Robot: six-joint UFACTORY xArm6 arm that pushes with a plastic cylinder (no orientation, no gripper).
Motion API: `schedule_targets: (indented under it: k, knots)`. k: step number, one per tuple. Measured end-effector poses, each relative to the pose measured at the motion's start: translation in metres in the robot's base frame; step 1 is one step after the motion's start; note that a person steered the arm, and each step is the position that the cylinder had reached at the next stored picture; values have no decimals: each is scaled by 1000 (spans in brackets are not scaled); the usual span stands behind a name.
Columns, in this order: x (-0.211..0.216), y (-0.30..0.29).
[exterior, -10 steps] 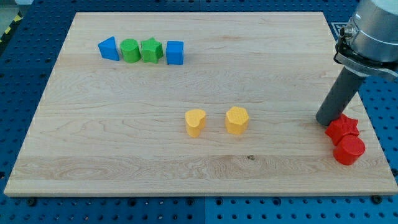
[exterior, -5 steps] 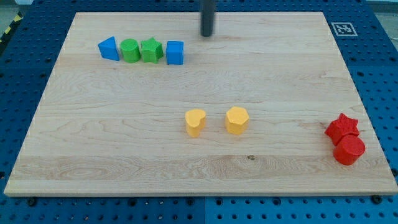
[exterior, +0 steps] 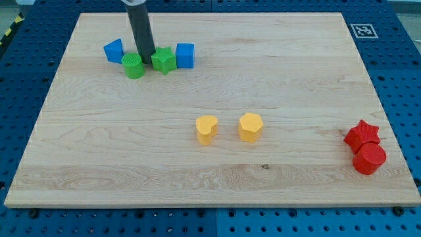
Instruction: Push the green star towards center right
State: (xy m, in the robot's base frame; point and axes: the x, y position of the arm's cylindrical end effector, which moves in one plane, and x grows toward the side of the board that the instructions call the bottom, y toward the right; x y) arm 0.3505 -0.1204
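The green star [exterior: 163,61] lies near the view's top left of the wooden board [exterior: 210,178], touching a blue cube [exterior: 185,55] on its right. My tip [exterior: 146,55] stands between the green star and a green cylinder [exterior: 134,66], touching or nearly touching both. A blue triangular block [exterior: 114,51] sits left of the rod. The green cylinder now sits slightly lower than the star.
A yellow heart [exterior: 206,129] and a yellow hexagon [exterior: 250,126] sit at mid-board. A red star [exterior: 363,133] and a red cylinder [exterior: 369,158] sit at the right edge, lower down. The rod rises out of the view's top.
My tip swept from the board's right to its top middle, then down-left into the row. The green cylinder was nudged down-left and the green star slightly down-right.
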Motion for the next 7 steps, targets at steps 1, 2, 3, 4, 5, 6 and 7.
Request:
schedule_targets:
  k: [1, 2, 3, 4, 5, 6, 7]
  knots:
    - [21, 19]
    - [22, 35]
    - [4, 27]
    - [-2, 27]
    - [9, 61]
    - [14, 108]
    - [25, 148]
